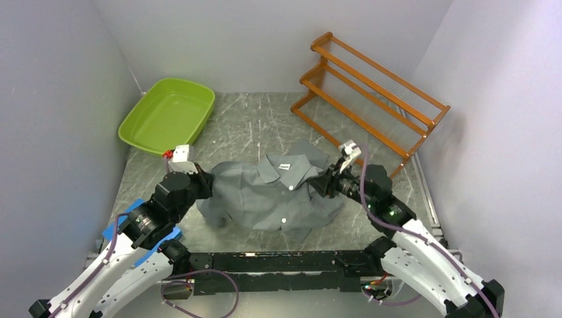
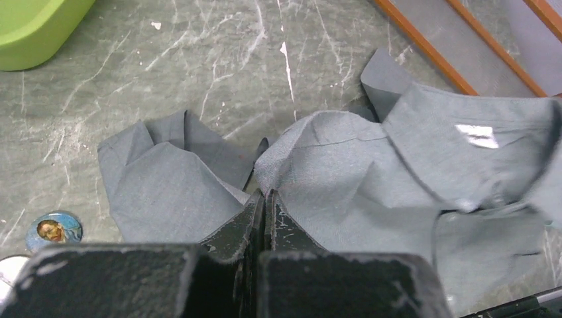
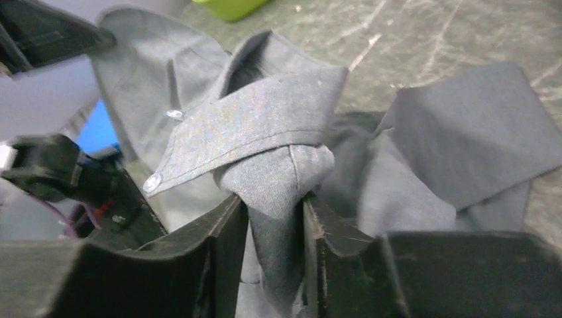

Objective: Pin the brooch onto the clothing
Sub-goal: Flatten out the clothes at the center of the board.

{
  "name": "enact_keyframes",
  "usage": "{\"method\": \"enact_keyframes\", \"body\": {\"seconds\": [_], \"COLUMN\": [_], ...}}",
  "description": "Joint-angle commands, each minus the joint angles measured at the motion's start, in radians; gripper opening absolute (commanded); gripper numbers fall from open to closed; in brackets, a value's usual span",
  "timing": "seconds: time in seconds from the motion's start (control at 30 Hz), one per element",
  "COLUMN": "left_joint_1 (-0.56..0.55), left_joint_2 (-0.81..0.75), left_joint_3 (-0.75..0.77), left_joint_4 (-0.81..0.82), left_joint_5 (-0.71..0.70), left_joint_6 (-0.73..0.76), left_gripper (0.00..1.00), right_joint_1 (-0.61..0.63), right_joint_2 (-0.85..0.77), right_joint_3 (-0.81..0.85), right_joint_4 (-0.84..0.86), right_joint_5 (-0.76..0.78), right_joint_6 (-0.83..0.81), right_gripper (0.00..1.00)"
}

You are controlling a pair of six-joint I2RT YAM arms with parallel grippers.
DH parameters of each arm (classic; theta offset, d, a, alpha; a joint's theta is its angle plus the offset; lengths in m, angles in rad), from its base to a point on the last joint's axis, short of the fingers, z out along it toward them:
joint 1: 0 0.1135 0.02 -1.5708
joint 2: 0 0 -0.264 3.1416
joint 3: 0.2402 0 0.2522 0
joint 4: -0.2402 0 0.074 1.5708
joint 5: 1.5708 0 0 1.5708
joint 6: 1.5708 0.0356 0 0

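Observation:
The clothing (image 1: 278,199), a dark-grey collared shirt with pale buttons, lies crumpled mid-table. My left gripper (image 1: 207,182) is at its left edge. In the left wrist view that gripper (image 2: 265,195) is shut, pinching a raised peak of the shirt (image 2: 397,152). The brooch (image 2: 54,229), a small round badge with a portrait, lies on the table left of the shirt, apart from both grippers. My right gripper (image 1: 325,182) is at the shirt's right side. In the right wrist view it (image 3: 275,202) is partly open, with a bunched fold of the shirt (image 3: 252,126) below the collar between its fingers.
A green tub (image 1: 167,114) sits at the back left. A wooden rack (image 1: 371,86) stands at the back right, close behind the shirt's collar. A blue pad (image 1: 136,207) lies under the left arm. White walls enclose the table.

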Motion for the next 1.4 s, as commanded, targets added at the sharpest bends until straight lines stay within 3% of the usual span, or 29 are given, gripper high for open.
{"method": "enact_keyframes", "body": {"seconds": [0.0, 0.13, 0.3, 0.47, 0.57, 0.73, 0.9, 1.13, 1.37], "left_joint_1": [-0.003, -0.002, -0.002, -0.003, -0.002, -0.001, -0.003, -0.002, -0.001], "left_joint_2": [0.003, -0.023, -0.058, -0.086, -0.089, -0.076, -0.057, -0.050, -0.024], "left_joint_3": [-0.014, -0.069, -0.105, -0.112, -0.119, -0.118, -0.098, -0.097, -0.101], "left_joint_4": [-0.007, -0.099, -0.187, -0.214, -0.220, -0.224, -0.230, -0.221, -0.179], "left_joint_5": [-0.034, -0.081, -0.084, -0.067, -0.059, -0.059, -0.061, -0.086, -0.079], "left_joint_6": [-0.023, -0.148, -0.243, -0.259, -0.266, -0.270, -0.262, -0.268, -0.248], "left_gripper": [0.03, 0.03, 0.03, 0.03, 0.03, 0.03, 0.03, 0.03, 0.03], "right_joint_1": [0.007, 0.007, 0.006, 0.004, 0.003, -0.025, -0.051, -0.066, -0.063], "right_joint_2": [-0.055, -0.032, -0.059, 0.002, 0.134, 0.404, 0.650, 0.805, 0.915], "right_joint_3": [-0.214, -0.325, -0.280, -0.125, 0.002, 0.134, 0.269, 0.260, 0.191], "right_joint_4": [0.094, 0.135, 0.104, 0.120, 0.116, 0.152, -0.025, -0.076, 0.108], "right_joint_5": [0.010, -0.132, -0.110, -0.102, -0.114, -0.222, -0.237, -0.322, -0.481], "right_joint_6": [0.055, 0.154, 0.131, 0.050, 0.030, 0.088, 0.063, 0.098, 0.201], "right_gripper": [0.48, 0.69, 0.92, 0.99, 0.99, 0.88, 0.72, 0.60, 0.55]}}
